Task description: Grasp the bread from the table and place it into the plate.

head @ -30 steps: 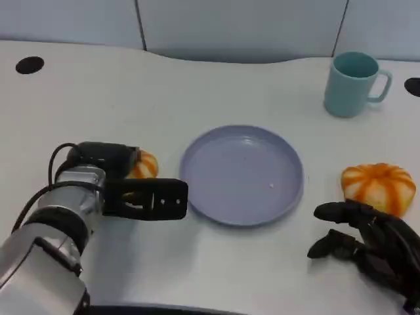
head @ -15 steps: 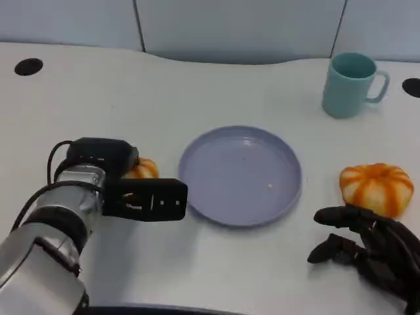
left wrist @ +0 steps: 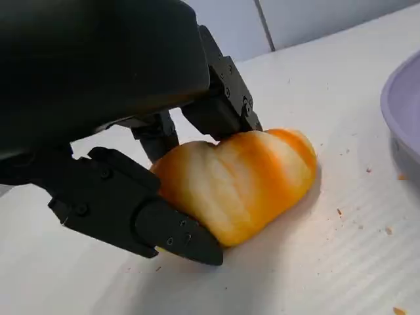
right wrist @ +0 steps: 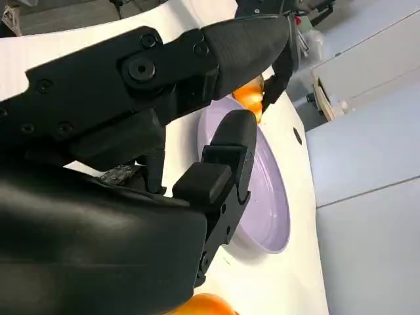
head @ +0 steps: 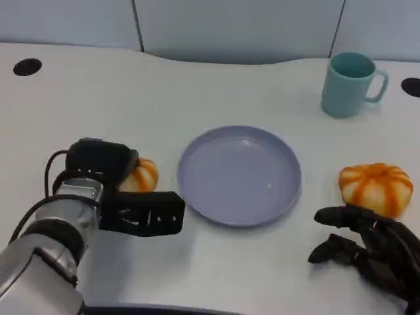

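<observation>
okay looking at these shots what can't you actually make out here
- Head view: most of the left bread is hidden behind the left hand.
- Left wrist view: the plate is cut off by the picture's edge.
- Right wrist view: the right hand covers most of the table; the right bread is cut by the edge.

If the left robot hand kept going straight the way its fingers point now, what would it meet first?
Probably the plate. In the head view the left robot hand, already closed around the bread roll, points toward the plate's near-left rim with bare table between. Height above the rim is unclear.
</observation>
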Controlling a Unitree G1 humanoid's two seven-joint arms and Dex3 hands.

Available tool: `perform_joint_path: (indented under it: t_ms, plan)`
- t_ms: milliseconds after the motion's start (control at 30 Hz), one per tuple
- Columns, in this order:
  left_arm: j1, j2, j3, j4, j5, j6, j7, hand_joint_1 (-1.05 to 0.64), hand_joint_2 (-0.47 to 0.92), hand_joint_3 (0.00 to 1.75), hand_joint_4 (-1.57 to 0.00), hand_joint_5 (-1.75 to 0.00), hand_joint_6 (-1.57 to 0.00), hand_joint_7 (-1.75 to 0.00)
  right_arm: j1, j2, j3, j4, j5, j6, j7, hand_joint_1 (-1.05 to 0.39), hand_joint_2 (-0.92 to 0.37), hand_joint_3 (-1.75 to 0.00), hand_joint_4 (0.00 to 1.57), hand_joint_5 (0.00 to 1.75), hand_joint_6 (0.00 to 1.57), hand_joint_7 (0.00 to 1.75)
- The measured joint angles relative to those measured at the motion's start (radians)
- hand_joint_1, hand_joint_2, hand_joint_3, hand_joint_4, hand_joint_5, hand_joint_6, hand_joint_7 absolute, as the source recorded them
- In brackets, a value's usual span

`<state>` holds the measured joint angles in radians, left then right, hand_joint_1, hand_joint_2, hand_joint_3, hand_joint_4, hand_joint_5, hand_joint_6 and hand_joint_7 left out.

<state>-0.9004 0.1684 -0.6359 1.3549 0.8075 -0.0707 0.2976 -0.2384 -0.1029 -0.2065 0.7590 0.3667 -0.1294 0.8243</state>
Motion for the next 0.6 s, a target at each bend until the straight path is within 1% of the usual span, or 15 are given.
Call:
perform_joint_path:
  t_ms: [33,133,167,233,267,367,400,433,467,500,533,567,600]
  plan:
    - [0.0,0.001,0.005,0.0,-0.004,-0.003,0.004,-0.3,0.9,0.16,-0.63,-1.74,-1.02,-0.07,0.0,0.0,0.0,0.0,0.0,0.0,-0.003,-0.4,-0.92,-0.08,0.65,1.09,0.74,0.65]
    - [-0.001,0.008,0.017,0.0,-0.015,-0.022,0.008,-0.3,0.92,0.18,-0.69,-1.75,-1.08,-0.11,0.0,0.0,0.001,0.0,0.0,0.001,-0.006,-0.39,-0.92,-0.09,0.64,1.09,0.73,0.65]
    - [-0.001,0.012,0.02,-0.001,-0.017,-0.031,0.008,-0.29,0.92,0.2,-0.68,-1.75,-1.09,-0.12,0.0,0.0,0.001,-0.001,0.0,0.001,-0.007,-0.39,-0.92,-0.09,0.64,1.09,0.73,0.65]
    - [-0.003,0.023,0.025,-0.001,-0.024,-0.051,0.007,-0.3,0.92,0.22,-0.63,-1.75,-1.06,-0.12,0.0,0.0,0.002,-0.002,0.0,0.001,-0.008,-0.4,-0.92,-0.1,0.64,1.1,0.73,0.66]
    - [-0.004,0.025,0.029,-0.001,-0.027,-0.057,0.005,-0.31,0.92,0.2,-0.61,-1.72,-1.04,-0.12,0.0,0.0,0.002,-0.003,0.0,0.001,-0.008,-0.39,-0.92,-0.1,0.64,1.1,0.73,0.66]
    - [-0.016,0.029,0.035,-0.001,-0.034,-0.077,-0.009,-0.28,0.92,0.19,-0.62,-1.7,-1.07,-0.14,-0.001,-0.001,0.004,-0.006,0.0,0.002,-0.009,-0.39,-0.92,-0.1,0.63,1.1,0.72,0.66]
    - [-0.022,0.031,0.037,-0.002,-0.034,-0.087,-0.014,-0.28,0.92,0.2,-0.62,-1.72,-1.05,-0.24,-0.001,-0.001,0.006,-0.007,0.0,0.002,-0.01,-0.4,-0.92,-0.1,0.63,1.1,0.72,0.67]
    - [-0.028,0.034,0.038,-0.003,-0.034,-0.095,-0.014,-0.29,0.92,0.21,-0.63,-1.74,-0.91,-0.49,-0.001,-0.001,0.007,-0.007,-0.001,0.002,-0.01,-0.4,-0.92,-0.11,0.63,1.1,0.73,0.67]
    - [-0.034,0.036,0.037,-0.004,-0.033,-0.101,-0.013,-0.3,0.92,0.21,-0.64,-1.74,-0.84,-0.6,-0.001,-0.001,0.008,-0.007,-0.001,0.002,-0.012,-0.4,-0.92,-0.11,0.63,1.11,0.73,0.67]
    - [-0.042,0.039,0.037,-0.007,-0.032,-0.104,-0.013,-0.31,0.92,0.26,-0.6,-1.63,-0.78,-0.66,-0.002,-0.001,0.009,-0.007,-0.002,0.002,-0.014,-0.4,-0.92,-0.11,0.63,1.11,0.73,0.67]
    - [-0.049,0.04,0.036,-0.008,-0.031,-0.105,-0.013,-0.31,0.92,0.28,-0.6,-1.61,-0.74,-0.8,-0.002,-0.001,0.01,-0.007,-0.002,0.003,-0.014,-0.39,-0.92,-0.11,0.63,1.11,0.73,0.67]
    - [-0.057,0.042,0.036,-0.01,-0.031,-0.106,-0.013,-0.3,0.92,0.28,-0.61,-1.56,-0.72,-0.89,-0.003,-0.001,0.01,-0.007,-0.001,0.004,-0.014,-0.39,-0.92,-0.11,0.63,1.11,0.73,0.67]
    - [-0.064,0.044,0.036,-0.011,-0.032,-0.11,-0.014,-0.3,0.92,0.3,-0.62,-1.59,-0.68,-1.06,-0.003,-0.001,0.01,-0.007,-0.001,0.005,-0.015,-0.39,-0.92,-0.11,0.63,1.11,0.73,0.67]
